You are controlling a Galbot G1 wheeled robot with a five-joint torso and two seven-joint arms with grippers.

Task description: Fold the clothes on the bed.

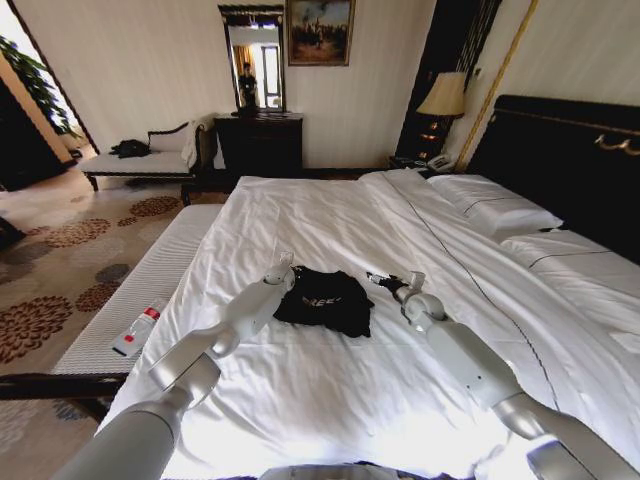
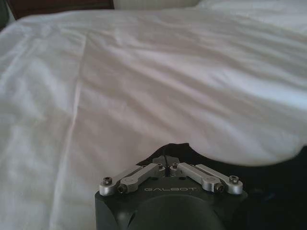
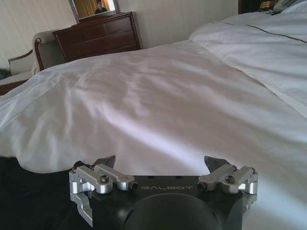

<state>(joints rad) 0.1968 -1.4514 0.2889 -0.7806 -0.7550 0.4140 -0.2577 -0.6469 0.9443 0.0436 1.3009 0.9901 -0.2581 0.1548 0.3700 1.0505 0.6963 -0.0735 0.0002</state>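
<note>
Here, bunched black T-shirt (image 1: 325,300) on the white bed (image 1: 330,215), mid-mattress, long axis crosswise, lettering facing up. Left gripper (image 1: 284,266) pinched narrow at its left edge; right gripper (image 1: 396,281) spread wide just beside its right edge.

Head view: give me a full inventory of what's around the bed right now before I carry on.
T-shirt: one, black, white chest lettering, bunched on the bed between the two end effectors.
Bed: one, white sheets, dark headboard at right.
Pillows: two at least, white, against the headboard.
Bench: one, pale, along the bed's left side.
Bottle: one, clear with a red cap, lying on the bench.
Chaise: one, pale, by the far wall, dark heap on it.
Dresser: one, dark wood, under a mirror.
Lamp: one, cream shade, beside the headboard.
Left end effector: shut, at the shirt's left edge.
Right end effector: open, just right of the shirt.
</note>
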